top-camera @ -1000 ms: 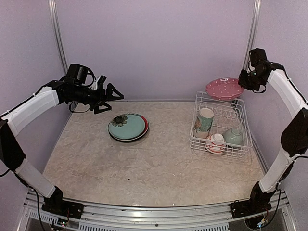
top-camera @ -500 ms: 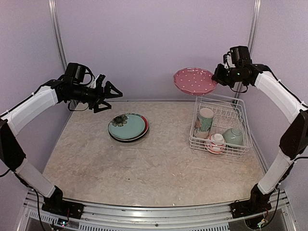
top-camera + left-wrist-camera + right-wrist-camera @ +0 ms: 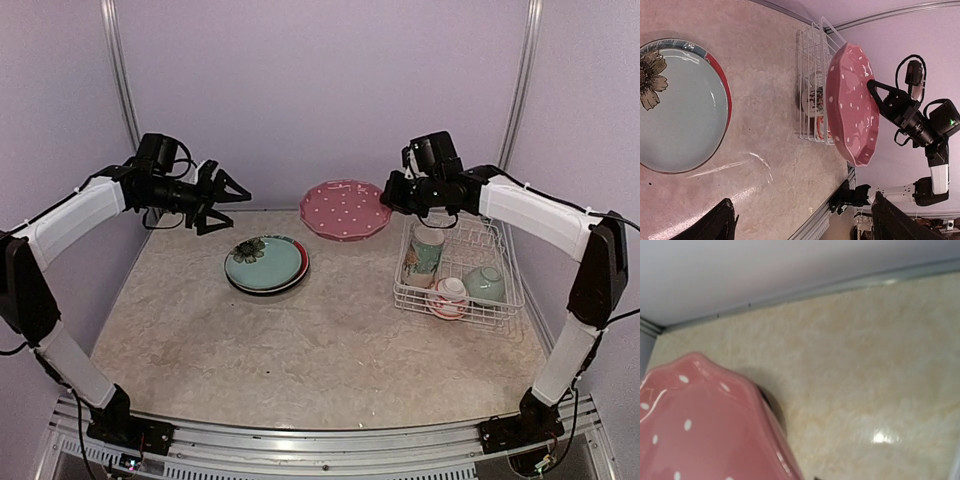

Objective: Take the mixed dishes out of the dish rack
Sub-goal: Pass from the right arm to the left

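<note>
On the left, the left gripper [image 3: 228,208] hangs in the air above the far left part of the pale marbled tabletop [image 3: 300,350], its two black fingers spread wide with nothing between them; in the left wrist view they frame the scene from either side and touch nothing [image 3: 805,225]. Just near and right of it, a light teal ceramic plate [image 3: 262,264] with a dark flower at its left edge lies flat on the table, stacked on a red-teal plate with a black rim [image 3: 301,262], of which only a crescent on the right shows. Further right, the pink ceramic plate with white dots [image 3: 345,208] is off the table, over its far middle part, between the stacked plates and the rack and apart from both. It is tilted, its upper face towards the overhead camera, and it casts a shadow on the surface under it in the right wrist view [image 3: 705,425]. The right gripper [image 3: 392,195] is clamped on this plate's right rim, reaching leftward from beyond the rack. At the far right stands the white wire-grid dish rack [image 3: 455,318], squarish with low sides, on the table. Inside it, a tall green patterned mug [image 3: 425,252] stands upright in the far left part, a small white-pink bowl [image 3: 448,297] sits at the near left, and a small mint green bowl [image 3: 485,284] lies just right of that bowl.
</note>
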Controlling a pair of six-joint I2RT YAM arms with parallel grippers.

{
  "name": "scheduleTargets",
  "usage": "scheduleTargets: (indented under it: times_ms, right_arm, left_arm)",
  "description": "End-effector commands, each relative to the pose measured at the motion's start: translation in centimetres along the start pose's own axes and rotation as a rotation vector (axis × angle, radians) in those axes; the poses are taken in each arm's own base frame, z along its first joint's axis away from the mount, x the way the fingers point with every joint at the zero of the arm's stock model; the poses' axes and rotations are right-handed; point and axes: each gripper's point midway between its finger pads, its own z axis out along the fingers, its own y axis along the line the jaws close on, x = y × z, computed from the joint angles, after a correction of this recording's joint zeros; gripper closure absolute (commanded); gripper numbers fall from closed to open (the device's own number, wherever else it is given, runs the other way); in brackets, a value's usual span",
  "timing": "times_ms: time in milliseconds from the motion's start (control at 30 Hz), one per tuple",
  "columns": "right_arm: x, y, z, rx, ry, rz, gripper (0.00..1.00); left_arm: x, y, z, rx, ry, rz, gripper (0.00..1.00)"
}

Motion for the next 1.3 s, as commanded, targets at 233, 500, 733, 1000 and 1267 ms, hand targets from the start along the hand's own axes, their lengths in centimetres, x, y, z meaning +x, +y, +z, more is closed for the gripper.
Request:
scheduleTargets:
  times_ms: [233,500,733,1000,1267]
  right_arm:
    - [2.0,7.0,2.4,-0.075,-0.150,0.039,1.00]
    - [4.0,9.2,4.6,-0.135,-0.161,0.056,1.00]
    - [3.6,10.0,4.3,-0.168,-0.170,0.039,1.00]
    - [4.1,11.4,4.4,-0.258,-0.149,0.059,1.00]
    - [4.4,12.2,4.8,-0.315,-0.140,0.092,1.00]
  left_arm:
    - [2.0,2.0,3.9,-0.151,0.110,0.015,0.18]
    - [2.9,4.5,5.6,-0.301,0.136,0.021,0.30]
    - [2.7,5.1,5.7,-0.298,0.127,-0.009,0.31]
    - [2.4,5.3,6.6,-0.144,0.165,-0.111,0.44]
    - [1.9,5.0,6.4,-0.045,0.166,-0.167,0.51]
